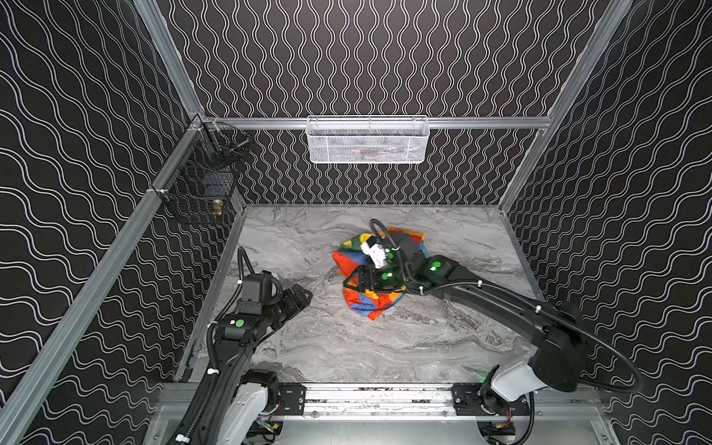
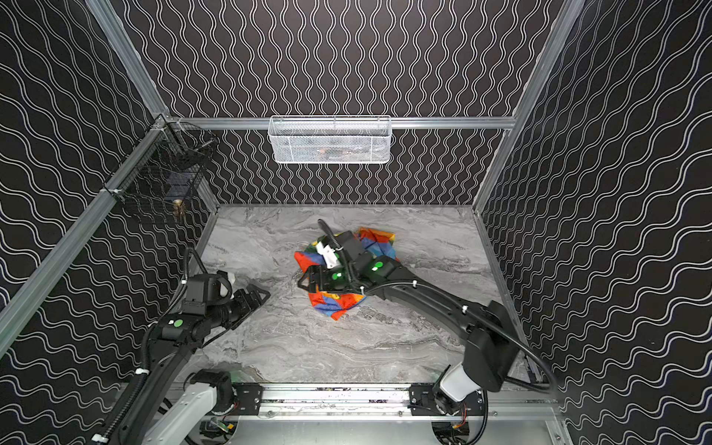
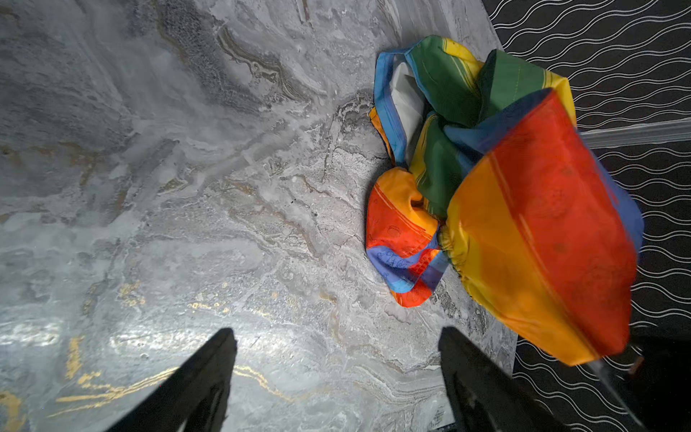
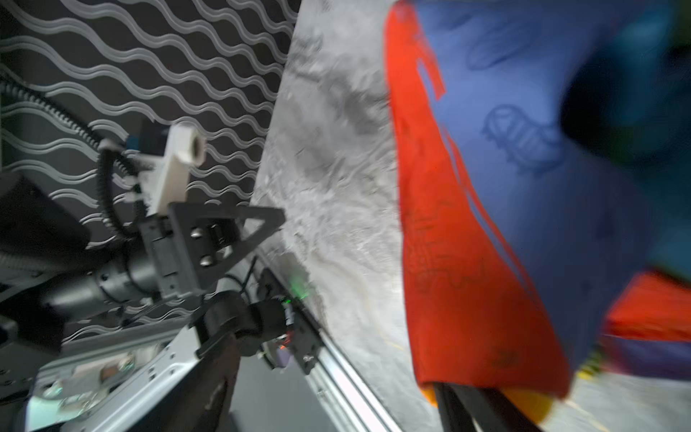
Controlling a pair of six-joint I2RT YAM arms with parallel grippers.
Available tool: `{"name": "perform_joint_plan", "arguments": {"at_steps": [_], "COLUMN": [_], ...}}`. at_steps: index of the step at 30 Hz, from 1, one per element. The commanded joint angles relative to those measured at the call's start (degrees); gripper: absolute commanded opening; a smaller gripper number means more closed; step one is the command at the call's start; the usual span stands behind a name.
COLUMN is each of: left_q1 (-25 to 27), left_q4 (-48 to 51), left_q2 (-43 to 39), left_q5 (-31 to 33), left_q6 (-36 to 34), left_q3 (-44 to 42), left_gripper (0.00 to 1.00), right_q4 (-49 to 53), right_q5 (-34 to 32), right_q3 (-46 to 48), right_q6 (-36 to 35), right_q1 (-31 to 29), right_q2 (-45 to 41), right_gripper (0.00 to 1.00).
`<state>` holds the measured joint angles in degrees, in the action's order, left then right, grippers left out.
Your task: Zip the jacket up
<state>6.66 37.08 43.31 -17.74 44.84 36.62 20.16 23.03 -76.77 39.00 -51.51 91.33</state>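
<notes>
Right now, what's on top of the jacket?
The right gripper and its wrist reach over the jacket, covering its middle. Stripes show around them; no zipper shows.

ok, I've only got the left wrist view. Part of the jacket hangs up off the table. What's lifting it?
Observer: The right gripper. In both top views it sits right over the jacket.
Operator: Pinched or just hooked?
Observer: Cannot tell. In the right wrist view, red and blue cloth drapes over the gripper and hides how the jaws stand.
Operator: Zipper showing from above?
Observer: Not that I can pick out. In both top views the right arm lies across the middle of the crumpled jacket and covers it.
</notes>
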Motion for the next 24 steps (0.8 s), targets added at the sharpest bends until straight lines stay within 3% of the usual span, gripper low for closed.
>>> {"name": "perform_joint_plan", "arguments": {"at_steps": [1, 8, 13, 16, 20, 24], "left_q1": [-0.1, -0.1, -0.1, -0.1, 0.3, 3.9], "left_q4": [-2.3, -2.0, -2.3, -3.9, -6.0, -5.1], "left_q2": [0.0, -1.1, -0.6, 0.3, 2.9, 7.0], "left_q5": [-1.0, -1.6, -1.8, -2.8, -4.8, -1.9], "left_q6": [-0.2, -0.5, -1.5, -1.9, -2.8, -5.0], "left_q3": [-0.9, -2.4, -2.7, -2.1, 0.5, 4.9], "left_gripper": [0.88, 0.89, 0.89, 0.88, 0.87, 0.87], "right_q4": [-6.8, 4.8, 3.8, 6.5, 10.0, 9.0], "right_q5": [2.8, -6.2, -7.6, -12.6, -15.3, -14.1], "right_q3": [-3.5, -5.3, -0.9, -0.1, 2.5, 5.7], "right_q6": [4.8, 6.3, 5.3, 3.1, 0.0, -3.7], "right_q1": [-2.1, -0.7, -0.5, 0.2, 7.9, 19.2], "right_q2": [3.9, 13.1, 7.5, 1.7, -4.8, -7.2], "right_gripper": [0.82, 0.82, 0.80, 0.80, 0.78, 0.80]}}
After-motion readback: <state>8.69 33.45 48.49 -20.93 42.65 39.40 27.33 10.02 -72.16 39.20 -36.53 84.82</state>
